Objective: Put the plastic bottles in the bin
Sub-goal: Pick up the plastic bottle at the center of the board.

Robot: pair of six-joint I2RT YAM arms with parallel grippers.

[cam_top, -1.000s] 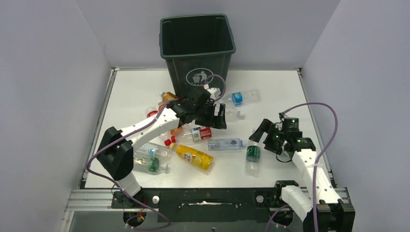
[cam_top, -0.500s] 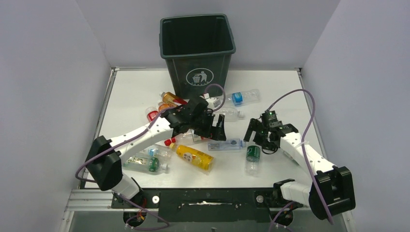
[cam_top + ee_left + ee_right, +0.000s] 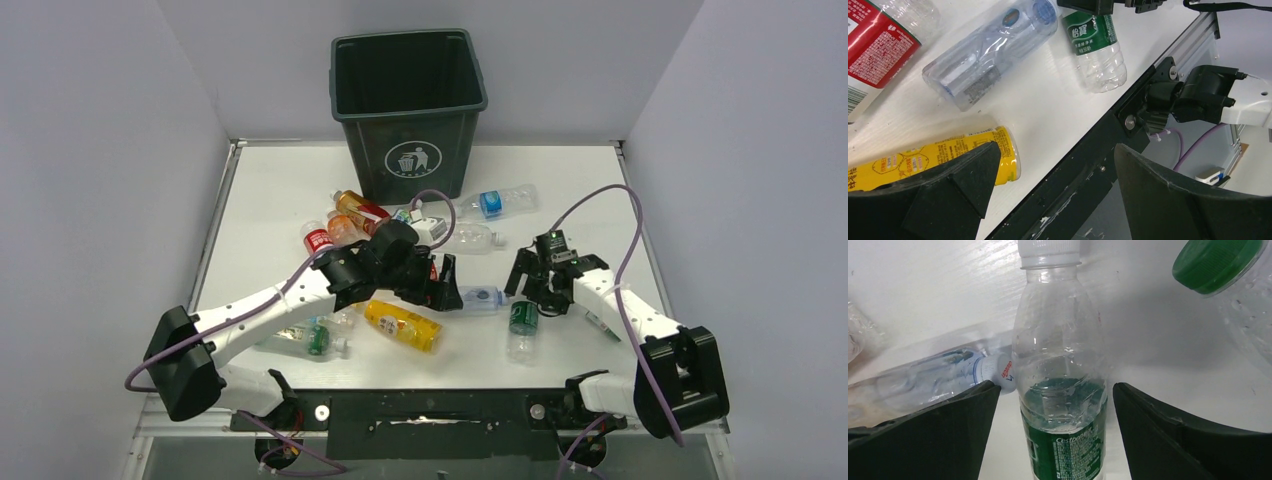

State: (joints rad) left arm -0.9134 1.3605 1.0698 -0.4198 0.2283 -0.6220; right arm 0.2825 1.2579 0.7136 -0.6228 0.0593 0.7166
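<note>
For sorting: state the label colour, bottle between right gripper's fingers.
Green bottle label; best in right wrist view.

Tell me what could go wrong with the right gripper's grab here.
The right gripper straddles the green-label bottle, but one finger sits beside the cap of a clear bottle, so closing may shove it. The bottle is smooth and round; it could slip. The left gripper hangs close by; arms might clash.
</note>
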